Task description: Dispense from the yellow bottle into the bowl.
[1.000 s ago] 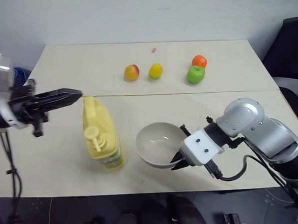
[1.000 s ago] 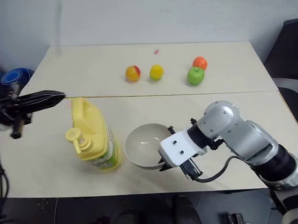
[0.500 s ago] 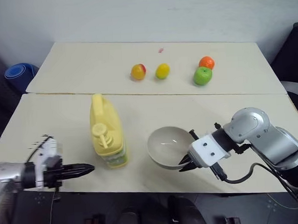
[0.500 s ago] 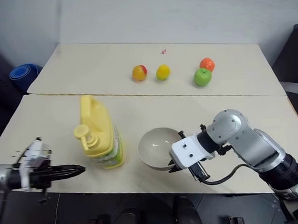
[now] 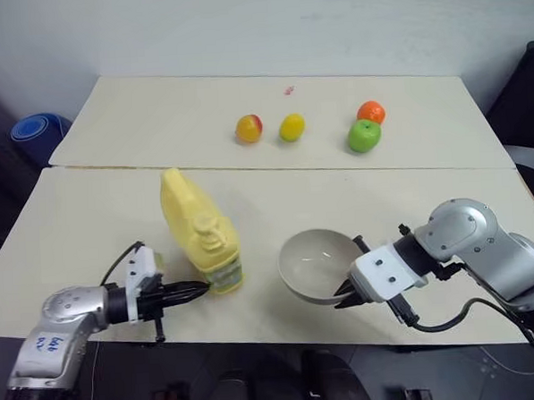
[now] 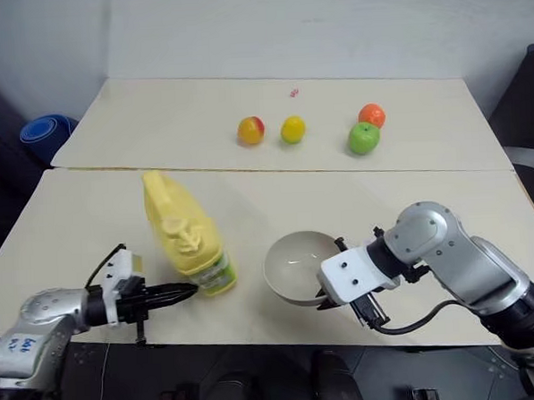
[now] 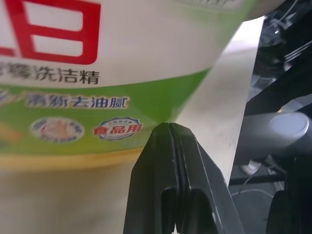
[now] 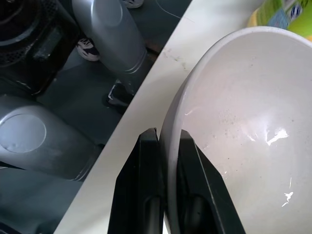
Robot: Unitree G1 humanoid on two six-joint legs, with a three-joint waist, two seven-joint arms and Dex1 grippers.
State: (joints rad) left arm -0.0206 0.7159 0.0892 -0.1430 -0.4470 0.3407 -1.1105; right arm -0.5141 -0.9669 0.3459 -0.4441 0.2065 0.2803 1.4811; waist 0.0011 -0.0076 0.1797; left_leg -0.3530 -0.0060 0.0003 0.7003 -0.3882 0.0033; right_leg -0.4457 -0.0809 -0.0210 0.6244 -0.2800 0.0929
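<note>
Pale cream desk (image 5: 89,218) surface runs in two joined panels under a plain white wall, with dark floor past the near edge and a blue round object (image 5: 32,133) off the far left corner. On the far panel, well apart from the work, sit four small fruits in a loose row: a yellow-red fruit (image 5: 248,127), a yellow round fruit (image 5: 291,127), a green apple (image 5: 364,136) and an orange (image 5: 370,111) just behind the apple. None of them lies between the task's things.

On the near panel the yellow bottle (image 5: 202,235) stands left of centre, its long axis tilted, the top leaning toward the far left while the labelled base sits nearer the front edge. Its pump top (image 5: 210,232) faces up and toward the camera. The green-white label (image 7: 97,97) shows up close in the left wrist view.

The left gripper (image 5: 193,292) lies low along the desk, pointing right, its fingers pressed together with nothing between them, the tip right at the bottle's base; whether it touches I cannot tell for sure.

The bowl (image 5: 317,265) sits to the right of the bottle, near it but apart, with bare desk between them. It is tipped a little, its near right rim raised. The right gripper (image 8: 163,141) has that rim pinched between its two fingers (image 8: 146,165), one inside and one outside the wall.
</note>
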